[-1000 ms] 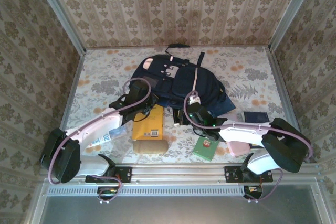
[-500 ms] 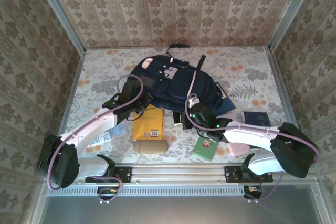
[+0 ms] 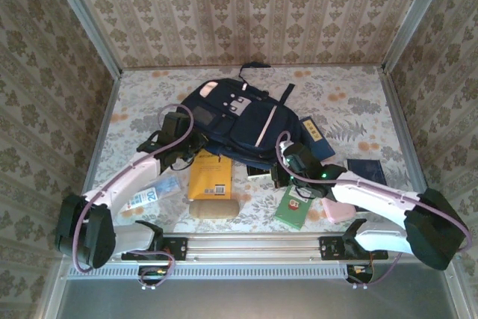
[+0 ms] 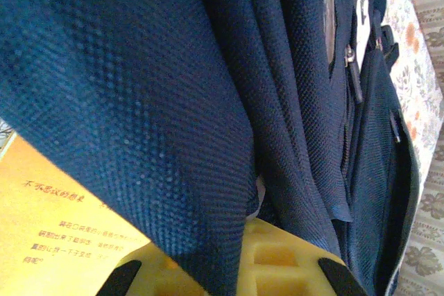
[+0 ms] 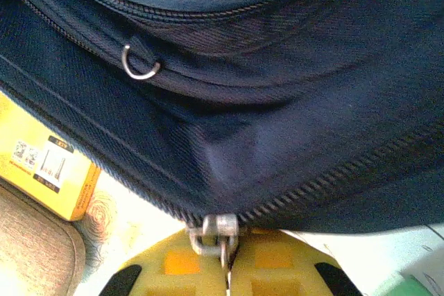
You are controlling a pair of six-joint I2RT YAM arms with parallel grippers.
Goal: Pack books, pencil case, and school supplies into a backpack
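1. Left hand (image 4: 229,268) clamped tight on a fold of backpack (image 3: 239,121) fabric.
2. Right hand (image 5: 225,268) pinched shut on the zip pull (image 5: 215,230).
3. Backpack lies in the middle of the bench (image 3: 358,102), yellow book (image 3: 209,178) at its near edge.

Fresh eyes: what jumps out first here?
The big navy backpack lies mid-table, both arms reaching to its near edge. The right fingers are shut on its zipper pull; the left fingers pinch its fabric by an orange-yellow book.
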